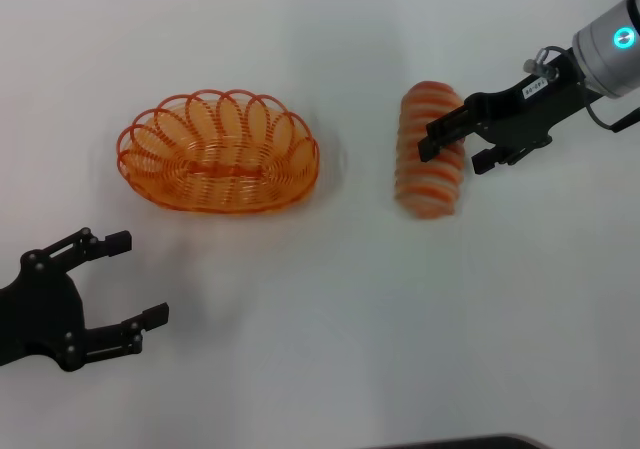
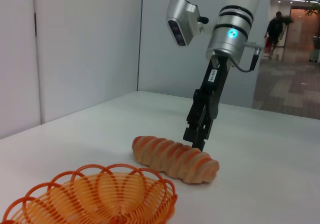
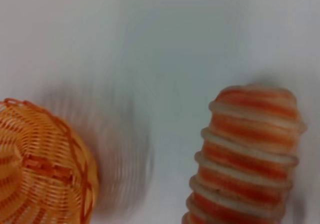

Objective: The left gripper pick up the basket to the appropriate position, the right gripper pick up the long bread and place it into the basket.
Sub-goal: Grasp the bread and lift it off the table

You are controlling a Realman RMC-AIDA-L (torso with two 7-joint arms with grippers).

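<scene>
The work surface is a plain white table [image 1: 320, 29], matte and unmarked. In the left wrist view, white wall panels [image 2: 85, 39] stand behind the table, and an opening at one side leads to a corridor [image 2: 290, 49] with ceiling lights, where a person [image 2: 274, 30] is seen far off.

The orange wire basket [image 1: 218, 152] stands upright on the table at centre-left, with nothing in it. The long bread [image 1: 430, 149] lies flat on the table to the basket's right, clearly apart from it, with its long axis running away from the robot.

The right gripper [image 1: 452, 145] reaches in from the upper right on its silver wrist, blue light lit. Its jaws are spread and sit over the bread's right side; whether they touch the loaf cannot be determined.

The left gripper [image 1: 135, 279] is at the lower left, near the basket's front-left edge but clear of it, jaws wide apart and holding nothing.
</scene>
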